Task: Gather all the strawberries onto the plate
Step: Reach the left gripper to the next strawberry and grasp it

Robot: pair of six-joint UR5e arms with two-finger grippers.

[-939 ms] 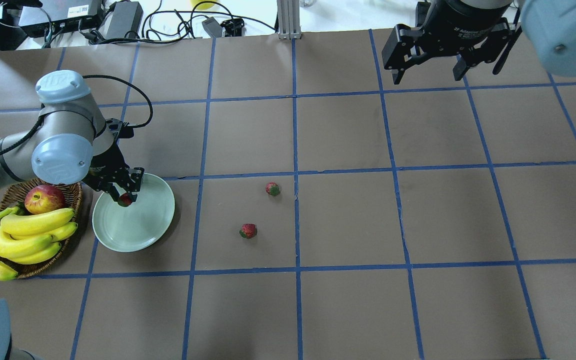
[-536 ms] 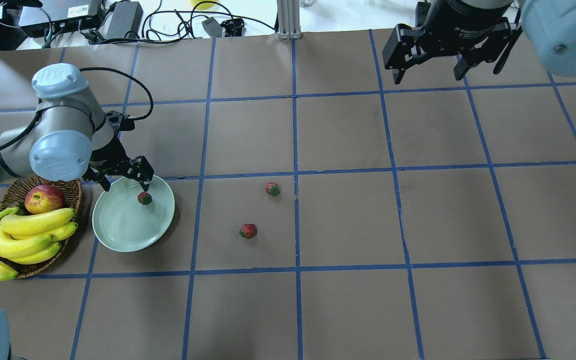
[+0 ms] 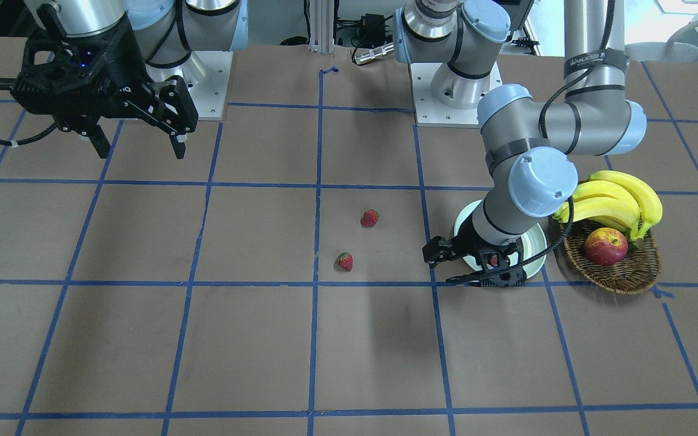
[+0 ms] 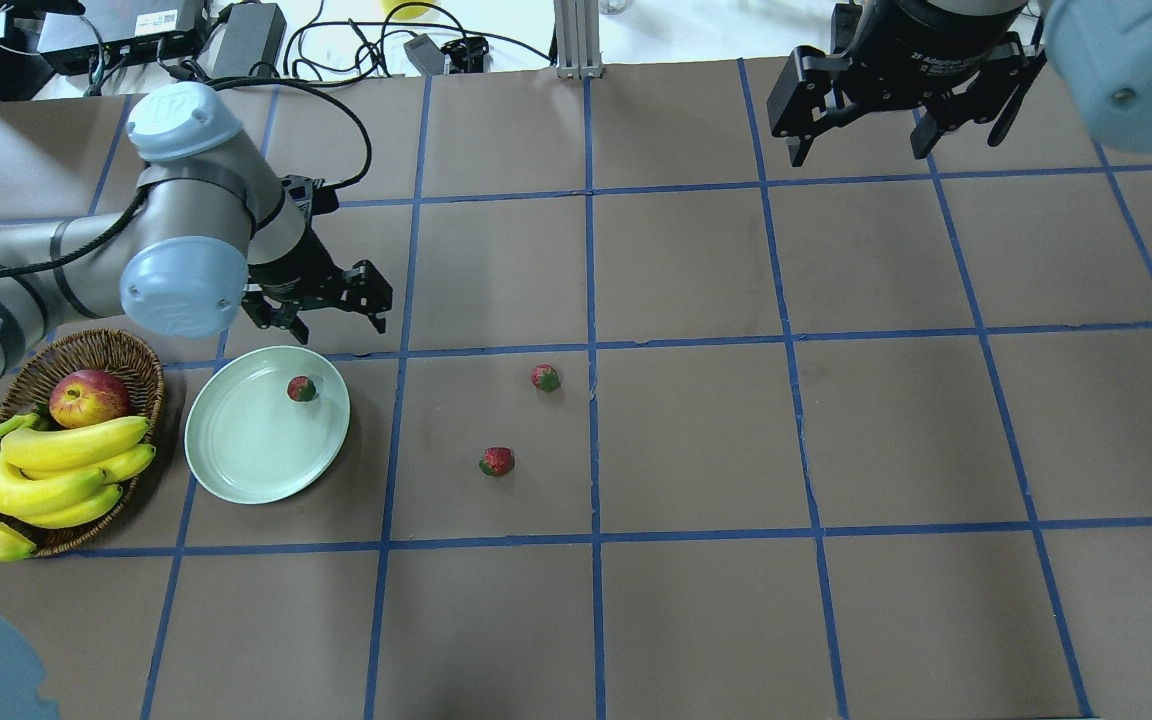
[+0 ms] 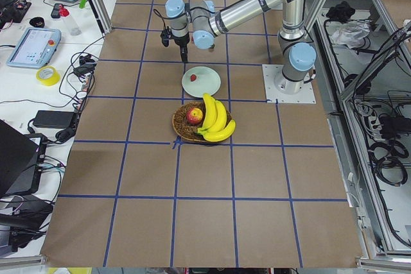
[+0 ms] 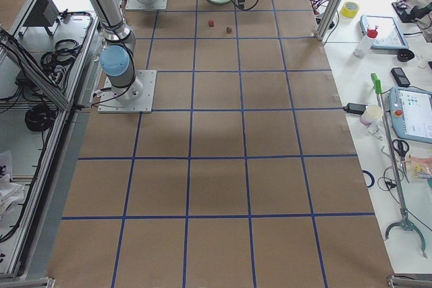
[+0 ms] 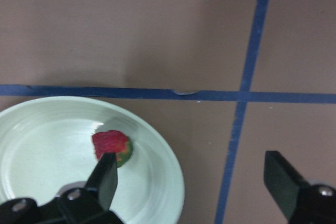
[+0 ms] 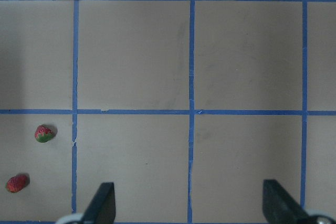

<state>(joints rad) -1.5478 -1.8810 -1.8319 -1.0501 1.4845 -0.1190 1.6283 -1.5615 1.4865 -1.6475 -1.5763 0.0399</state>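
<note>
One strawberry point(image 4: 302, 388) lies inside the pale green plate point(image 4: 236, 460), near its far right rim; the left wrist view shows that strawberry point(image 7: 112, 148) on the plate point(image 7: 42, 150). Two more strawberries point(image 4: 545, 377) point(image 4: 496, 461) rest on the brown table right of the plate, also visible as strawberries point(image 8: 43, 133) point(image 8: 17, 183) in the right wrist view. My left gripper point(image 4: 331, 322) hovers open and empty just beyond the plate's far edge. My right gripper point(image 4: 856, 150) hangs open and empty over the far right of the table.
A wicker basket point(image 4: 96, 350) with a red-yellow apple point(image 4: 88, 397) and a bunch of bananas point(image 4: 46, 470) stands directly left of the plate. Cables and electronics lie beyond the table's far edge. Blue tape lines grid the brown surface.
The left gripper opened and let the strawberry go onto the plate, then lifted and moved away past the plate's far right rim. The right arm stayed still.
</note>
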